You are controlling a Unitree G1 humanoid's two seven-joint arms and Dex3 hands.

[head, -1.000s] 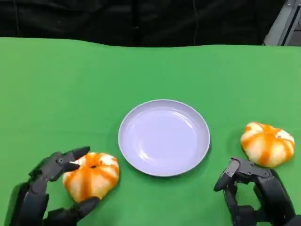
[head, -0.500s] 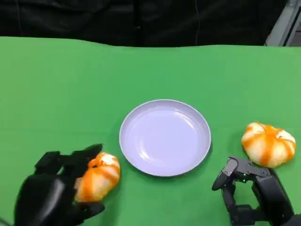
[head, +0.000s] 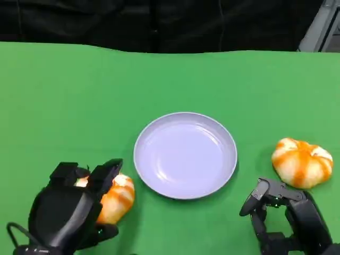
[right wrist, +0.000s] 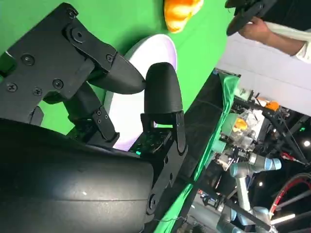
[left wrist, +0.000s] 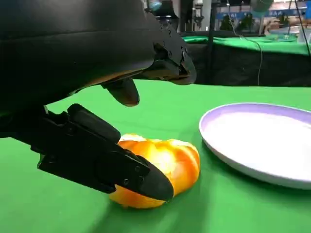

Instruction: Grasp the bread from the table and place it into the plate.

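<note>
Orange-striped bread [head: 118,197] sits inside the left hand [head: 71,210], whose fingers [left wrist: 104,158] curl over and around it; in the left wrist view the bun still seems to rest on the green table [head: 159,85], so I judge the grasp forming, not lifted. The lavender plate [head: 185,155], just beyond that hand, holds nothing. A second bread [head: 302,162] lies just ahead of the right hand [head: 284,215], whose fingers are closed, holding nothing. Lifting and placing remain.
</note>
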